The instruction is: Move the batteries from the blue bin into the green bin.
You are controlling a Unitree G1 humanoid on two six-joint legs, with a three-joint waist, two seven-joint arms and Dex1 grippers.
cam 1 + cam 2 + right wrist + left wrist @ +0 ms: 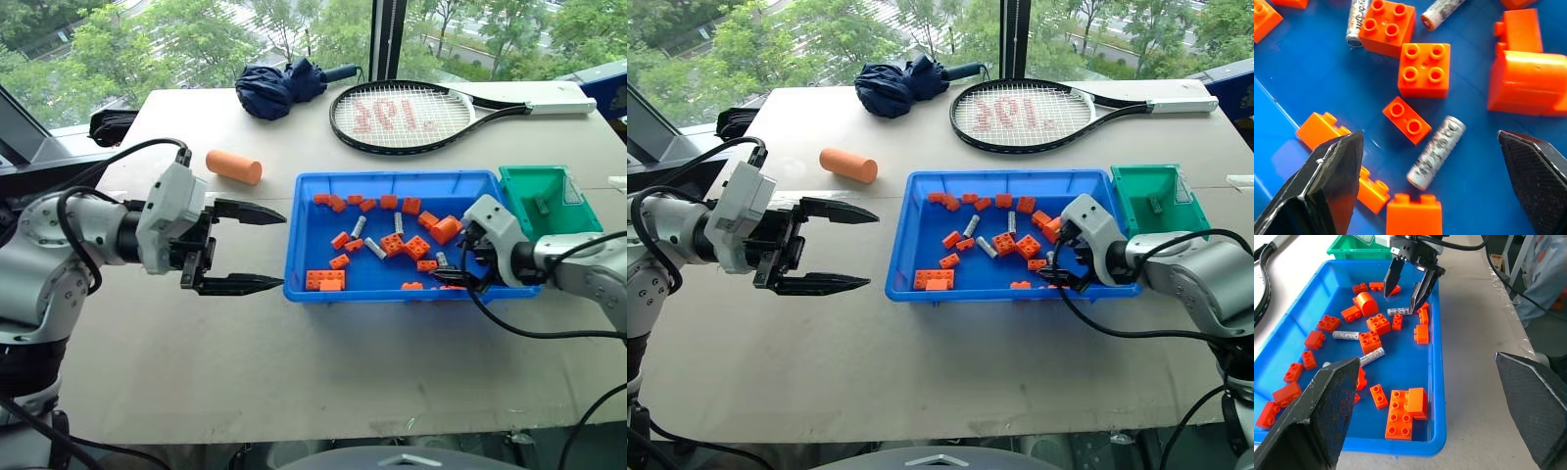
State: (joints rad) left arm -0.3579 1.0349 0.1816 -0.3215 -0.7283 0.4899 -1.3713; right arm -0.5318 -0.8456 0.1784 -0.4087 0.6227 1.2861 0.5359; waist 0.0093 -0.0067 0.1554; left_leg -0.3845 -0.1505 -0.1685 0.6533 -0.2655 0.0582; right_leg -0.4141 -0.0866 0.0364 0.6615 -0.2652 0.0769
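Looking along your right jaws, you find them spread wide and empty, poised over the floor of the blue bin at its end nearest the green bin. One battery lies on the blue plastic right between the two fingers, not touched by either, with a small orange brick just beside it. Past the fingertips sit two square orange bricks and two more batteries near them. A big rounded orange block stands off to one side of the jaws.

In the left wrist view you see those same right jaws from the front, tips down over that battery, with the green bin just behind them.

Your left jaws are also wide apart and hold nothing. They hang above the bench, pointing toward the blue bin and just short of its left wall.

Farther out beyond your left jaws you have a large orange cylinder lying on the bench. A folded dark umbrella and a tennis racket rest at the far edge, well apart from both jaws.
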